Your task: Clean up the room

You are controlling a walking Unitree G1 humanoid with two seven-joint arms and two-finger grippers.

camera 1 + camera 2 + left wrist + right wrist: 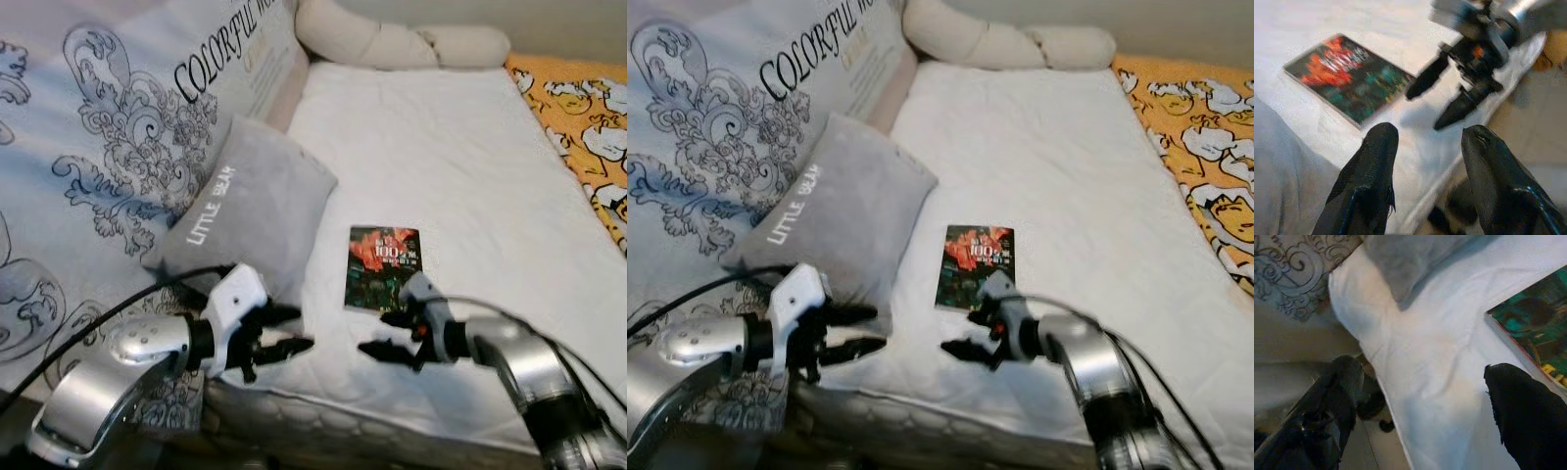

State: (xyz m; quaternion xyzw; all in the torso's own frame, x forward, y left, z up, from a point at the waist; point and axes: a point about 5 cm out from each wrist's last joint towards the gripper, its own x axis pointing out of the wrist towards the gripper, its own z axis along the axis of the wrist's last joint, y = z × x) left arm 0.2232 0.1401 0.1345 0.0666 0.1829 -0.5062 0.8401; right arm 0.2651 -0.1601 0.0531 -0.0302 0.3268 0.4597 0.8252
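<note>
Both pairs of black fingers are spread and grasp nothing: the left gripper [287, 333] at lower centre-left, the right gripper [385, 336] facing it, just below the dark, red-and-green covered book [383, 267] lying flat mid-frame on the white quilted bedspread [460, 176]. A grey "LITTLE BEAR" cushion [245, 211] is seen left of it; the book's title is too blurred to be read.

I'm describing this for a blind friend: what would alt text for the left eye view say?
A book with a dark red and green cover lies flat on a white bed, just beyond two robot grippers hovering at the bed's near edge, the left gripper and right gripper both open. A grey pillow lettered LITTLE BEAR leans to the book's left.
</note>
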